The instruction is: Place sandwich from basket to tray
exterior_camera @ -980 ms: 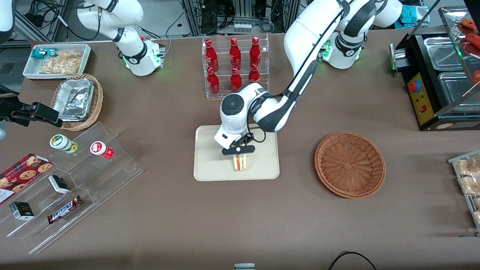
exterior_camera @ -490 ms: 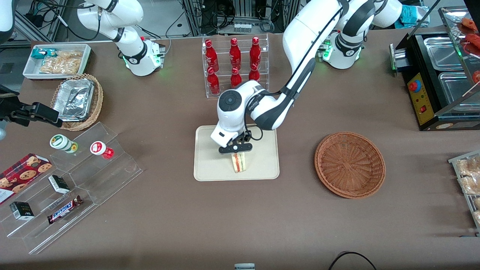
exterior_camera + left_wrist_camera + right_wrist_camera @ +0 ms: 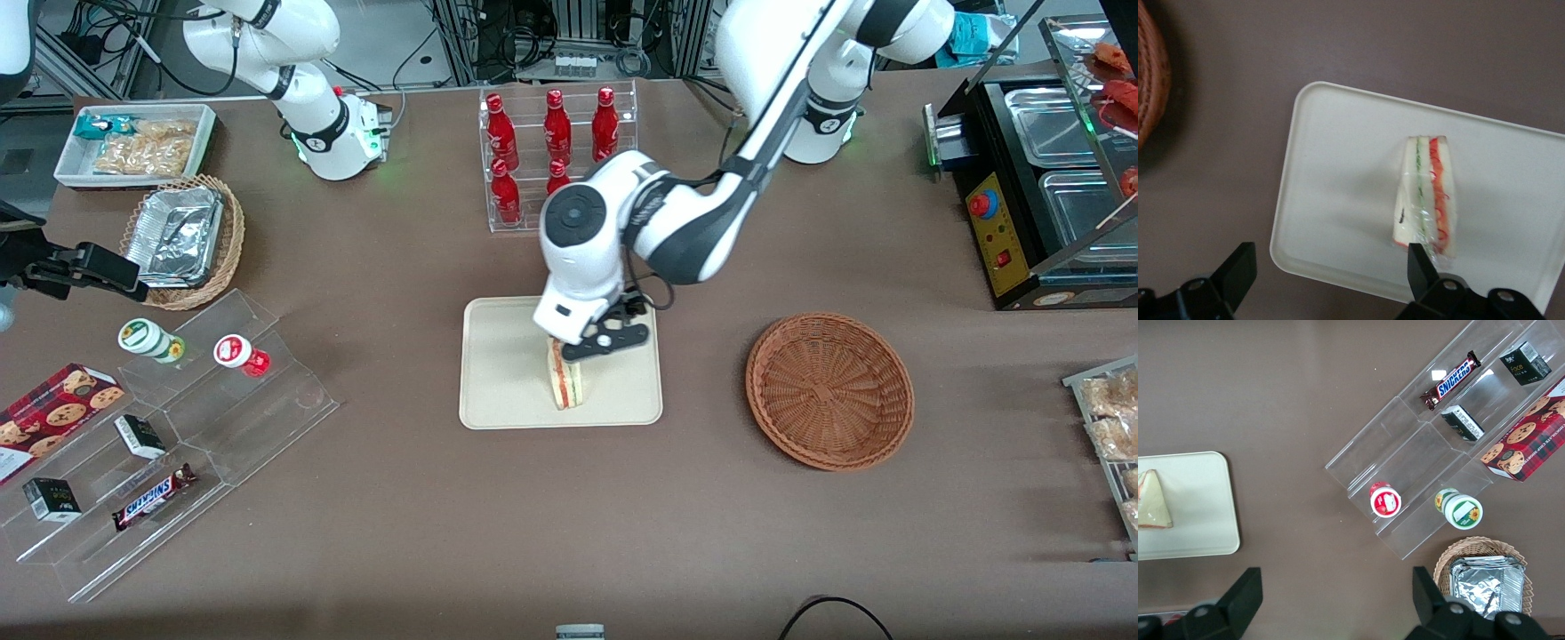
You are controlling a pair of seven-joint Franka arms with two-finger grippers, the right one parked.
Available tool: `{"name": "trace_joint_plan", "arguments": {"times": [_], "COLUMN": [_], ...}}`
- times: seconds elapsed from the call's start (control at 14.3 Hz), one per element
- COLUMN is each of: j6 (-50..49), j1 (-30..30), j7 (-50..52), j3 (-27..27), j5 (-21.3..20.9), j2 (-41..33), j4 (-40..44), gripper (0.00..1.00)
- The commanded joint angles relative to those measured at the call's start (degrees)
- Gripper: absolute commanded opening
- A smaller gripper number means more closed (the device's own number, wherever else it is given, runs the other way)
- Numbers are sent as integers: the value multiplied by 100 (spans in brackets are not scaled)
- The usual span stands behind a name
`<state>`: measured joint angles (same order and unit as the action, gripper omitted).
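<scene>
The sandwich (image 3: 566, 383), a pale wedge with red and green layers, stands on its edge on the cream tray (image 3: 502, 373). It also shows in the left wrist view (image 3: 1426, 193) on the tray (image 3: 1338, 193), and in the right wrist view (image 3: 1153, 500). My left gripper (image 3: 603, 340) is open and empty, raised above the tray just over the sandwich's farther end. Its fingers (image 3: 1421, 265) are spread wide and hold nothing. The reddish-brown basket (image 3: 829, 389) is empty, toward the working arm's end of the table; its rim shows in the left wrist view (image 3: 1148, 87).
A clear rack of red bottles (image 3: 556, 151) stands farther from the front camera than the tray. A stepped acrylic stand (image 3: 169, 436) with snacks, a tan basket of foil containers (image 3: 184, 238) and a white snack bin (image 3: 133, 142) lie toward the parked arm's end. A black food warmer (image 3: 1040, 178) stands at the working arm's end.
The gripper has let go of the sandwich, opened, risen and shifted toward the basket. The sandwich stays standing on the tray.
</scene>
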<state>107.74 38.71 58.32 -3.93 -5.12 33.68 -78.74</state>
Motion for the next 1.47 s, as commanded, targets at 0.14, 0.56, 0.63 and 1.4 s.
{"name": "trace_joint_plan", "arguments": {"times": [0.14, 0.56, 0.63, 1.4], "j6": [89, -7, -77, -2028], "j1": [-706, -1883, -2076, -4010], "j7": [-731, -2708, -2999, -5760], "j3": [-20, -29, -29, -239], "j5": [46, 459, 468, 679], "j2": [-826, -2011, -2205, -3332], "j4": [-1203, -2442, -2610, -2261], "gripper": [100, 100, 100, 100]}}
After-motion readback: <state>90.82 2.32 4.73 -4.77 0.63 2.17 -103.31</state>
